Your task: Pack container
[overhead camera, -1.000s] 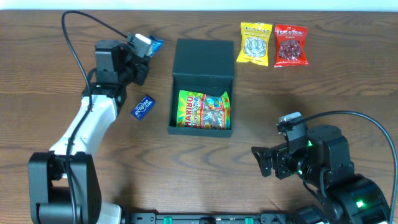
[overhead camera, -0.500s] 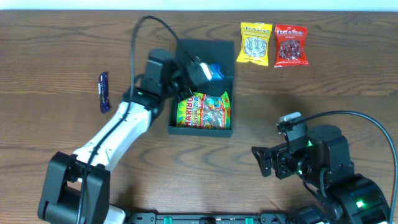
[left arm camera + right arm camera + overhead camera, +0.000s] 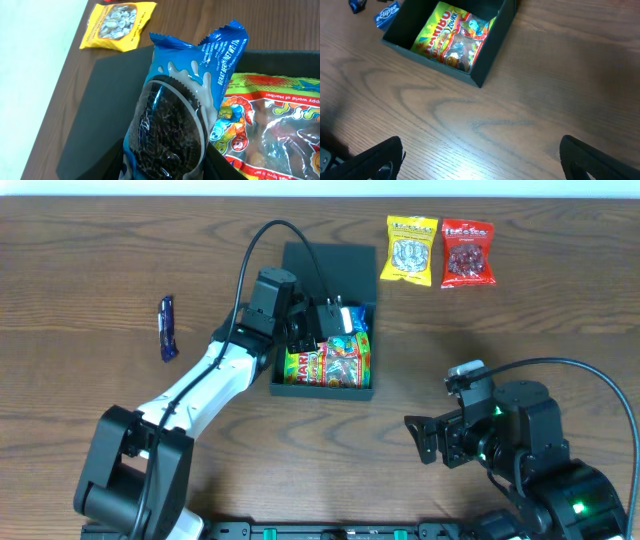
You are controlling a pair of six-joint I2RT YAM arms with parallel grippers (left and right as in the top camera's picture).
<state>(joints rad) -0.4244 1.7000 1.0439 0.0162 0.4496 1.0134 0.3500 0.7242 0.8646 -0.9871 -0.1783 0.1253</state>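
The dark teal container (image 3: pixel 281 383) stands open at mid table, its lid (image 3: pixel 329 268) lying flat behind it. A Haribo gummy packet (image 3: pixel 330 361) lies inside; it also shows in the left wrist view (image 3: pixel 280 120) and the right wrist view (image 3: pixel 454 39). My left gripper (image 3: pixel 335 318) is shut on a blue cookie packet (image 3: pixel 357 320) and holds it over the container's far end, above the Haribo. In the left wrist view the cookie packet (image 3: pixel 175 110) sits upright between the fingers (image 3: pixel 167 162). My right gripper (image 3: pixel 425 438) is open and empty, near the front right.
A yellow snack packet (image 3: pixel 412 249) and a red snack packet (image 3: pixel 467 252) lie at the back right. A small blue packet (image 3: pixel 167 328) lies at the left. The right wrist view shows a blue gum packet (image 3: pixel 386 13) by the container (image 3: pixel 485 65).
My left gripper has moved a little further right and down over the open container with the blue cookie packet. The right arm has not moved.
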